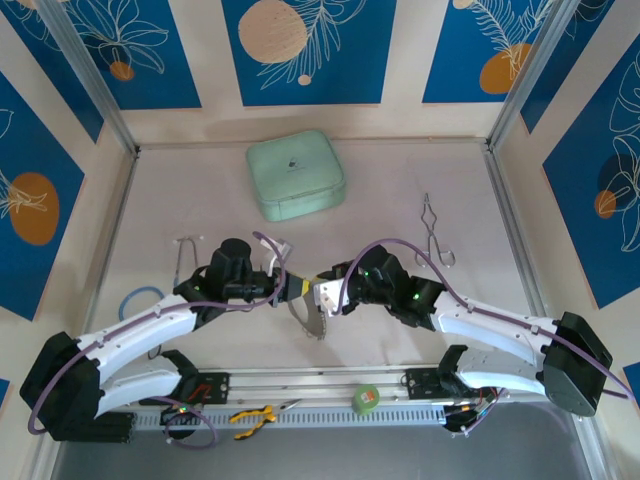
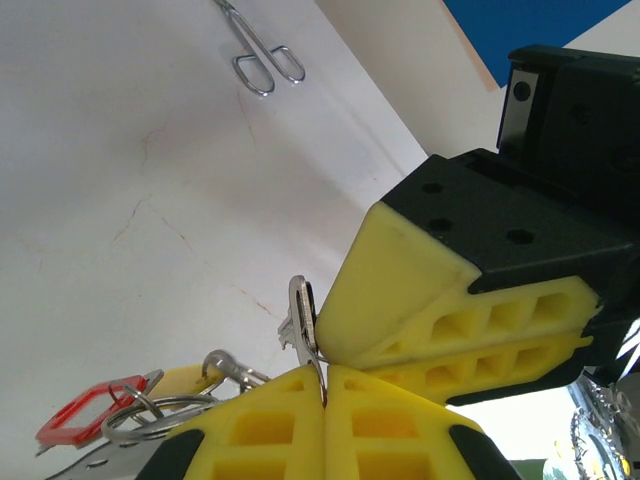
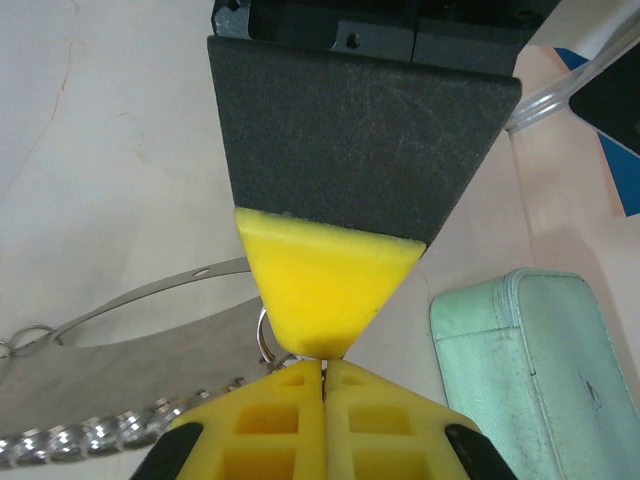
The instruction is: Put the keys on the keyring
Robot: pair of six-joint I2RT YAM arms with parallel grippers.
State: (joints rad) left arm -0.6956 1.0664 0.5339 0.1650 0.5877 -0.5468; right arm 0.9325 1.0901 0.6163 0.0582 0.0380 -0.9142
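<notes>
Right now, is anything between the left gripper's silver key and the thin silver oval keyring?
Nothing visible does: the left gripper, shut on the silver key, touches the right gripper, with the thin silver oval keyring alongside.

No legible text anywhere; mint-green case (image 1: 296, 175) bears small dark mark, too small to read.

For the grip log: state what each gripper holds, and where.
Left gripper pinches a silver key by one end; right gripper pinches a thin silver ring at its rim.

case (image 1: 296, 175) far centre | wire tool (image 1: 436, 235) right of it | keyring (image 1: 312, 325) seemingly well before case
</notes>
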